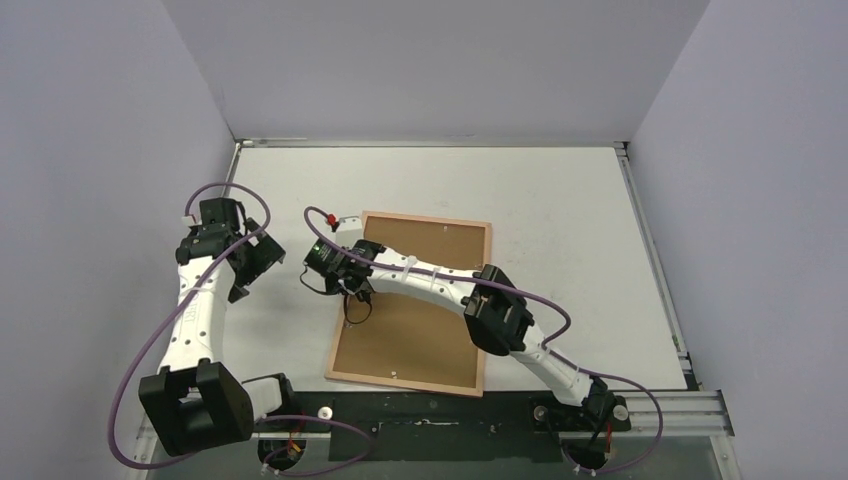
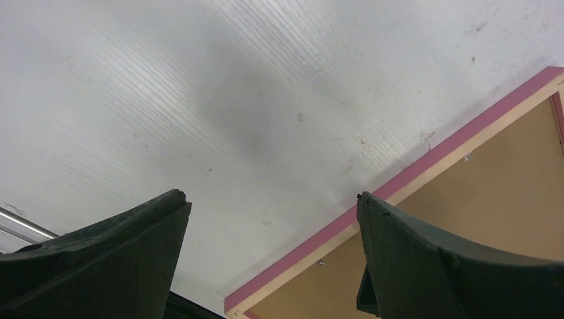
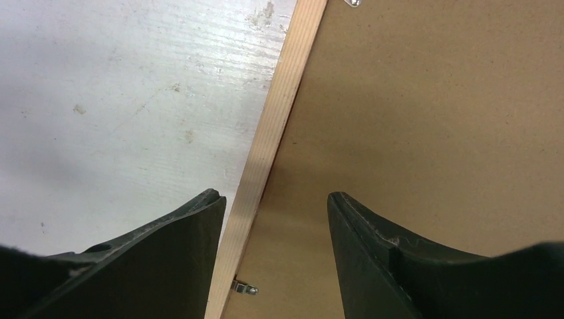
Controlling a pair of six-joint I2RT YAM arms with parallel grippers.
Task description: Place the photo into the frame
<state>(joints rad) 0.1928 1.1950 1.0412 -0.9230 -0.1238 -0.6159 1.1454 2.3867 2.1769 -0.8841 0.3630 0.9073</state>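
Note:
The frame [image 1: 405, 383] lies back-up on the table, its pale wood rim around the brown backing board [image 1: 420, 340]. The photo is not in view. My right gripper [image 1: 355, 300] is open and empty, low over the frame's left rail. In the right wrist view the rail [image 3: 273, 119] runs between the fingers of that gripper [image 3: 274, 199], with the board [image 3: 432, 119] under the right finger. My left gripper [image 1: 255, 265] is open and empty, left of the frame. In the left wrist view this gripper [image 2: 273, 199] hangs over bare table beside the frame's pink side [image 2: 425, 163].
A small metal tab [image 3: 245, 288] sticks out from the rail onto the board. White table [image 1: 560, 220] stretches right of the frame and behind it. Grey walls close in the left, back and right. A metal rail [image 1: 660, 405] runs along the near edge.

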